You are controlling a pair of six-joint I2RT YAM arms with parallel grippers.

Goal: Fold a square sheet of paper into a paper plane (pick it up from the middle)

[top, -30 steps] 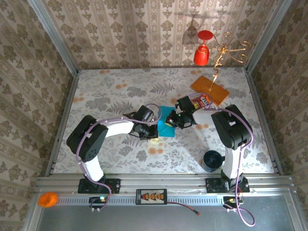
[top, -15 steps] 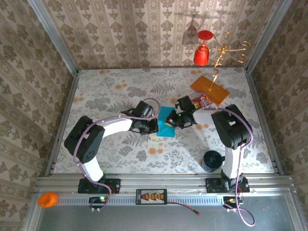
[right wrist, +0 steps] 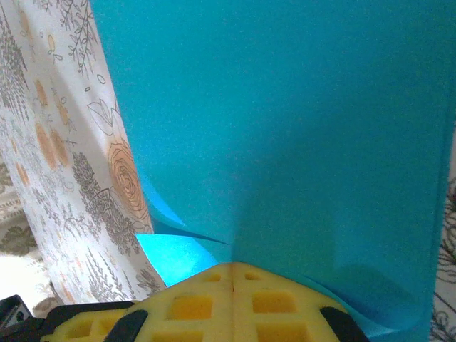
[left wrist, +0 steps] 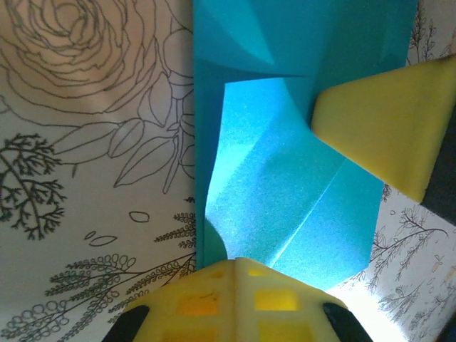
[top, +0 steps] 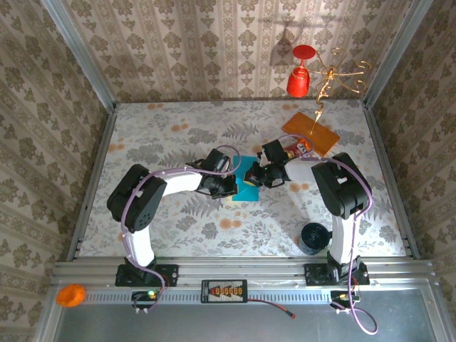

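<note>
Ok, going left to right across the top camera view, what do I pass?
Orange ball → left gripper → teal paper sheet → right gripper → black cup.

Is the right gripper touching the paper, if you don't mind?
Touching: in the right wrist view, the paper runs into the shut right gripper.

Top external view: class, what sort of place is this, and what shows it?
Probably a staged robot test cell rather than a home: wallpapered panels in a metal frame, a left arm and right arm bolted to a rail, and a floral-covered table.
</note>
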